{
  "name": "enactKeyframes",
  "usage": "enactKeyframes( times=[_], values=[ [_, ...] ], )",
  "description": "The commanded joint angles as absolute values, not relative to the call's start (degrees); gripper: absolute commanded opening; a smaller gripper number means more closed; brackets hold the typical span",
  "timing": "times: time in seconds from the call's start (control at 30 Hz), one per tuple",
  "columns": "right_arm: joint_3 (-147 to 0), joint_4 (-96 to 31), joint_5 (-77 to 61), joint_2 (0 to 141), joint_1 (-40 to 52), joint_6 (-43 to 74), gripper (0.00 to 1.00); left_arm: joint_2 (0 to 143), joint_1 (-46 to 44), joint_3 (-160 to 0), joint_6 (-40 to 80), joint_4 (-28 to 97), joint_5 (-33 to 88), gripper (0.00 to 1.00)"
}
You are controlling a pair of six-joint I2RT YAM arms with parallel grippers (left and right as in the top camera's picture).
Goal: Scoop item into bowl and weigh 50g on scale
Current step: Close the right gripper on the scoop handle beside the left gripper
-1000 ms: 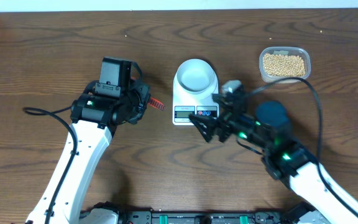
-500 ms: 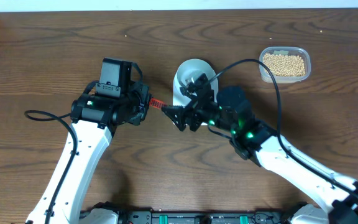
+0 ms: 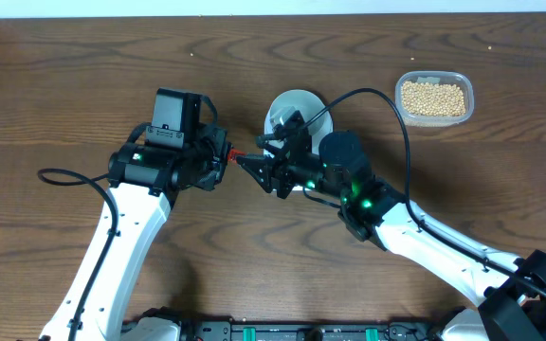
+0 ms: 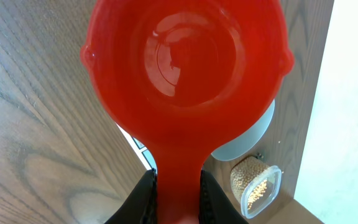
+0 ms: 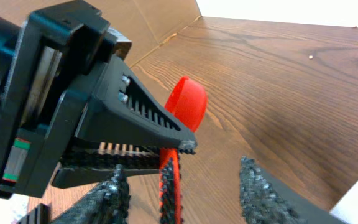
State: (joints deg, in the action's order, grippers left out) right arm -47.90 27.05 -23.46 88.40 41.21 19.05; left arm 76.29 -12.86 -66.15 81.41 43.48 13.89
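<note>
My left gripper (image 3: 224, 156) is shut on the handle of an empty red scoop (image 4: 185, 62), held above the table left of the bowl. My right gripper (image 3: 254, 169) has reached across the scale and is open, its fingers (image 5: 114, 199) on either side of the scoop's handle (image 5: 169, 183) without touching it. The white bowl (image 3: 295, 104) sits on the scale, which is mostly hidden under the right arm; a sliver of the scale (image 4: 135, 140) shows in the left wrist view. The beans (image 3: 433, 97) fill a clear tub at the back right.
The right arm lies over the scale and the front of the bowl. A cable (image 3: 401, 123) arcs from the right arm toward the tub (image 3: 398, 106). The left gripper's black body (image 5: 73, 106) fills the left of the right wrist view.
My right arm has swung left from in front of the scale, across it, to the scoop's handle, jaws open. The left arm and scoop have stayed still.
</note>
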Motion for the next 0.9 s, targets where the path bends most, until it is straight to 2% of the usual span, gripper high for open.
enactKeyframes(
  times=[0.0, 0.07, 0.43, 0.87],
  values=[
    [-49.08, 27.2, -23.49, 88.55, 41.74, 19.29, 0.48, 76.29, -12.95, -67.66, 82.5, 43.66, 14.39, 0.07],
    [-49.08, 27.27, -23.49, 88.88, 41.74, 19.64, 0.41, 76.29, -12.95, -67.66, 82.91, 43.66, 14.39, 0.07],
    [-49.08, 31.86, -26.72, 93.47, 41.74, 25.65, 0.47, 76.29, -12.95, -67.66, 83.48, 43.38, 14.37, 0.07],
    [-49.08, 36.58, -28.73, 94.78, 41.74, 30.22, 0.41, 76.29, -12.95, -67.66, 82.81, 43.2, 14.37, 0.07]
  ],
)
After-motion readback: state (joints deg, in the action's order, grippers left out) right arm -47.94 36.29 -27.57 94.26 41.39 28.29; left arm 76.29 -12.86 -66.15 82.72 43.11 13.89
